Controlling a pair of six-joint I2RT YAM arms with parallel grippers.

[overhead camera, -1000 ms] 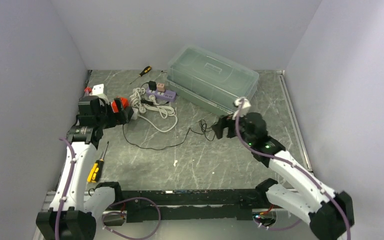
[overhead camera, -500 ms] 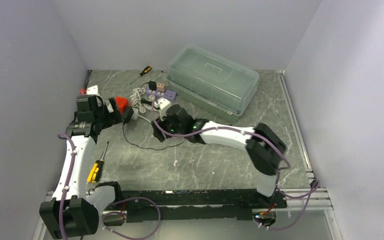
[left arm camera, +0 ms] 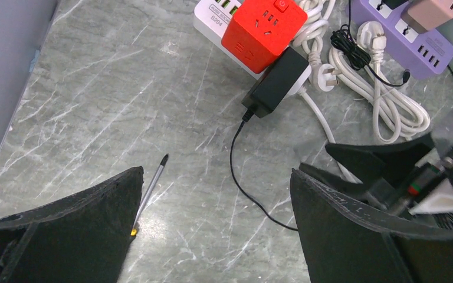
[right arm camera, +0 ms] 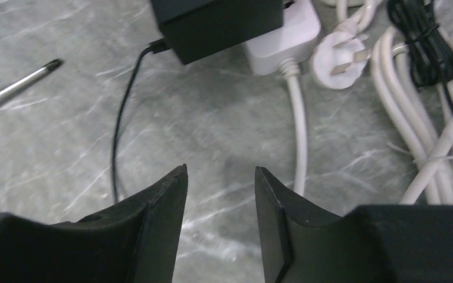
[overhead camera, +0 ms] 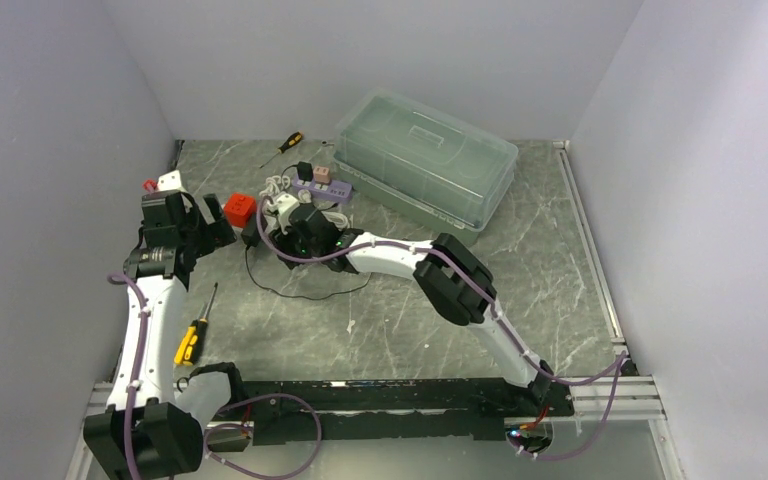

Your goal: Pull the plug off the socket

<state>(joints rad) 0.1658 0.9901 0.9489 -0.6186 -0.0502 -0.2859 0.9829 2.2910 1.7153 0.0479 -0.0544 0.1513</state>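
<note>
Note that no part of the task was complete: the whole pull was left to do. Over the tabletop (overhead camera: 520,270), the right gripper (right arm camera: 219,177) hung just short of the work, its jaws parted to a moderate gap and holding nothing. The left gripper (left arm camera: 215,177) stood further off, its jaws wide and likewise empty. The white socket block (right arm camera: 283,41) lay at the left rear, touching the red cube socket (left arm camera: 263,32). The black plug (right arm camera: 215,20) sat in the block with no gap showing, and its thin cord (left arm camera: 236,153) trailed toward the arm bases. You would have judged three steps outstanding — close on the plug, steady the block, draw the plug free.

One container was present — the clear lidded box (overhead camera: 425,165) at the rear. Its lid was shut. You could not tell what, if anything, it held.
</note>
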